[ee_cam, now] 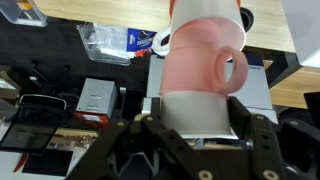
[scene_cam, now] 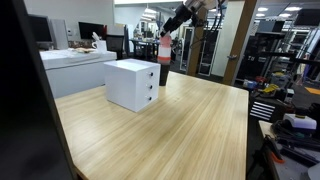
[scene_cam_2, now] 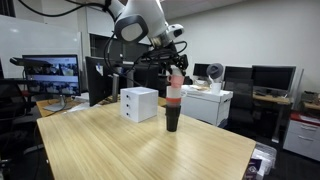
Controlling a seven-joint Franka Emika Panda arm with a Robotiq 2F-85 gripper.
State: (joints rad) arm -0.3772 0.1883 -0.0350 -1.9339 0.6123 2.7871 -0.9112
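Note:
A stack of cups stands on the wooden table (scene_cam: 190, 130), beside a white three-drawer box (scene_cam: 132, 84). The stack (scene_cam_2: 172, 102) has a black cup at the bottom and white on top. In the wrist view a pink mug (ee_cam: 200, 55) with a handle sits against a white cup (ee_cam: 198, 110). My gripper (ee_cam: 198, 125) has a finger on each side of the white cup, pressed against it. In both exterior views the gripper (scene_cam: 168, 33) (scene_cam_2: 176, 68) is at the top of the stack, which rests upright on the table (scene_cam_2: 130, 150).
The white box (scene_cam_2: 139, 104) stands just beside the stack near the table's far edge. Desks with monitors (scene_cam_2: 50, 72), chairs and shelving surround the table. A white counter (scene_cam: 75, 62) with clutter lies behind the box.

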